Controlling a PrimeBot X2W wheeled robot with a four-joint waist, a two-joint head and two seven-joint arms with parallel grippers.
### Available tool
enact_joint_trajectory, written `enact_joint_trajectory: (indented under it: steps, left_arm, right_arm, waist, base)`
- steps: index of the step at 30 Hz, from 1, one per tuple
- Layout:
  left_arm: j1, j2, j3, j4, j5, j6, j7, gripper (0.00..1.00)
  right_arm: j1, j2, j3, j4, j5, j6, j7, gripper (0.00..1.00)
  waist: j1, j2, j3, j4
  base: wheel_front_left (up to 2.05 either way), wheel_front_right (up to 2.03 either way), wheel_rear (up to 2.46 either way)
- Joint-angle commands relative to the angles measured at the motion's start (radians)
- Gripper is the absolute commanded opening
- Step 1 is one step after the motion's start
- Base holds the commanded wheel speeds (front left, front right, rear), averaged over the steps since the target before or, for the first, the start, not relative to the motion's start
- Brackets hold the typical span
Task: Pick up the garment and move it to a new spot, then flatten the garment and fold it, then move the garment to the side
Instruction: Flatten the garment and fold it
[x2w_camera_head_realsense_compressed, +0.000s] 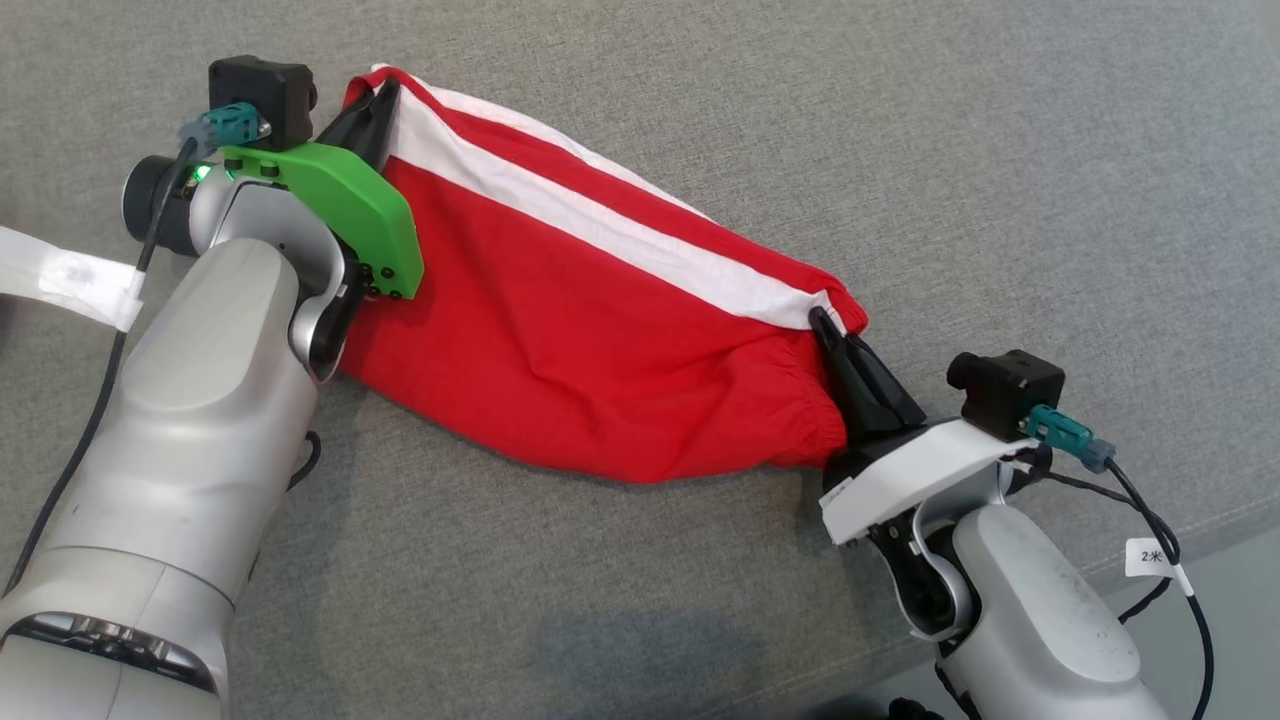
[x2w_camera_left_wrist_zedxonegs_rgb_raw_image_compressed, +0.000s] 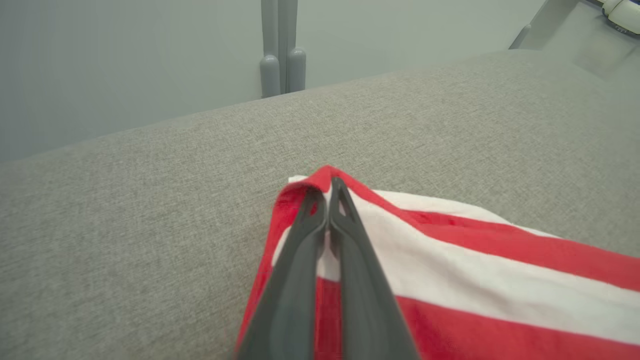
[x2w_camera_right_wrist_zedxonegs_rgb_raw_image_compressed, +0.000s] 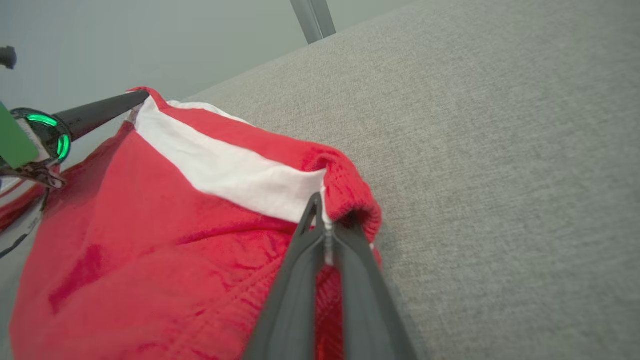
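The left hand (x2w_camera_head_realsense_compressed: 372, 105) is clamped on the far striped corner of the garment (x2w_camera_head_realsense_compressed: 560, 330) and the right hand (x2w_camera_head_realsense_compressed: 828, 328) on its near elastic end; the garment is stretched lengthwise between them, low over the grey upholstery (x2w_camera_head_realsense_compressed: 900, 150).

**Robotics laboratory or test room.** A broad desk (x2w_camera_head_realsense_compressed: 700, 580) padded in plain grey woven cloth stands before a bare, pale grey-green wall (x2w_camera_left_wrist_zedxonegs_rgb_raw_image_compressed: 125, 60). Twin grey posts (x2w_camera_left_wrist_zedxonegs_rgb_raw_image_compressed: 280, 55) rise behind its far edge, and a slanted metal strut (x2w_camera_left_wrist_zedxonegs_rgb_raw_image_compressed: 530, 27) shows at one corner. Exposed wiring includes a black cable (x2w_camera_head_realsense_compressed: 152, 235), a strip of white tape (x2w_camera_head_realsense_compressed: 70, 280) and a paper tag (x2w_camera_head_realsense_compressed: 1150, 557). The floor (x2w_camera_head_realsense_compressed: 1240, 600) is smooth and pale grey.
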Motion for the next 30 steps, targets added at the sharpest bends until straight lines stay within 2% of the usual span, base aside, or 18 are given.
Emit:
enact_joint_trajectory:
  steps: [1,5,6,7,8,9,21,30]
  left_arm:
    - [-0.019,0.001,-0.01,0.009,-0.008,-0.004,0.0,0.0]
    - [-0.037,0.005,-0.038,0.033,-0.027,-0.004,-0.005,0.0]
    - [-0.04,0.006,-0.043,0.041,-0.03,-0.004,-0.007,0.0]
    - [-0.05,0.007,-0.053,0.056,-0.032,-0.003,-0.011,0.28]
    - [-0.055,0.006,-0.057,0.062,-0.034,-0.003,-0.015,0.69]
    - [-0.06,0.004,-0.062,0.068,-0.034,-0.003,-0.018,1.0]
    - [-0.042,-0.002,-0.13,0.088,-0.078,-0.003,-0.033,1.0]
    - [0.059,0.021,-0.185,0.047,-0.158,-0.003,-0.028,1.0]
  right_arm:
    - [-0.013,0.001,0.005,0.009,0.007,0.0,-0.007,0.0]
    - [-0.029,0.002,0.014,0.032,0.01,0.0,-0.012,0.02]
    - [-0.03,0.002,0.015,0.037,0.01,0.0,-0.013,0.14]
    - [-0.035,0.003,0.017,0.047,0.011,0.0,-0.017,0.43]
    - [-0.038,0.003,0.017,0.051,0.011,0.0,-0.017,0.82]
    - [-0.039,0.004,0.017,0.054,0.009,0.0,-0.019,1.0]
    - [0.025,0.004,-0.042,0.046,-0.047,0.0,-0.018,1.0]
    - [0.136,0.001,-0.128,-0.037,-0.104,0.0,0.023,1.0]
  waist:
    - [-0.0001,0.0,0.0,-0.002]
    - [-0.0001,0.0,-0.001,-0.006]
    - [-0.0001,0.0,-0.002,-0.007]
    - [-0.0001,0.0,-0.004,-0.008]
    - [-0.0001,0.0,-0.005,-0.009]
    - [-0.0001,0.0,-0.007,-0.009]
    - [-0.0001,0.0,-0.056,0.004]
    - [-0.0001,0.0,-0.113,0.028]
  base:
    - [0.0,0.0,0.0]
    - [0.0,0.0,0.0]
    - [0.0,0.0,0.0]
    - [0.0,0.0,0.0]
    - [0.0,0.0,0.0]
    - [0.0,0.0,0.0]
    - [0.0,0.0,0.0]
    - [0.0,0.0,0.0]
